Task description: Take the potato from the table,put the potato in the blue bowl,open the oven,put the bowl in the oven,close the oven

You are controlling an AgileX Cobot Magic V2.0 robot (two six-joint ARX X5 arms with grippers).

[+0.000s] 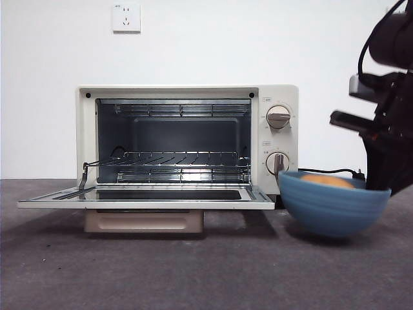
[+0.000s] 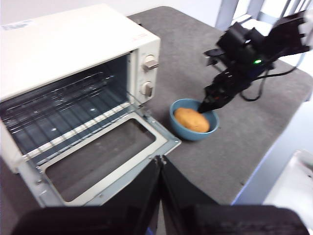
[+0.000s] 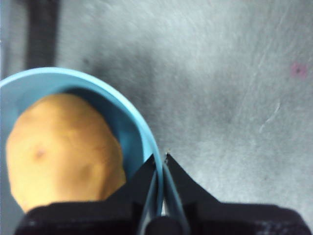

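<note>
The oven [image 1: 187,93] stands with its door [image 1: 148,197] folded down flat. Just right of it is the blue bowl [image 1: 332,206] with the potato [image 1: 328,181] inside, its rim slightly tilted. My right gripper [image 3: 161,164] is shut on the bowl's rim [image 3: 132,112] beside the potato [image 3: 63,147]. The left wrist view shows that gripper [image 2: 208,104] at the far side of the bowl [image 2: 188,136]. My left gripper [image 2: 160,160] hangs shut and empty above the table in front of the open door [image 2: 98,161].
A wire rack [image 1: 174,158] spans the oven cavity. The oven's black cord [image 1: 329,171] runs behind the bowl. The table edge [image 2: 274,147] lies a short way beyond the bowl. A wall socket [image 1: 126,18] is high on the white wall.
</note>
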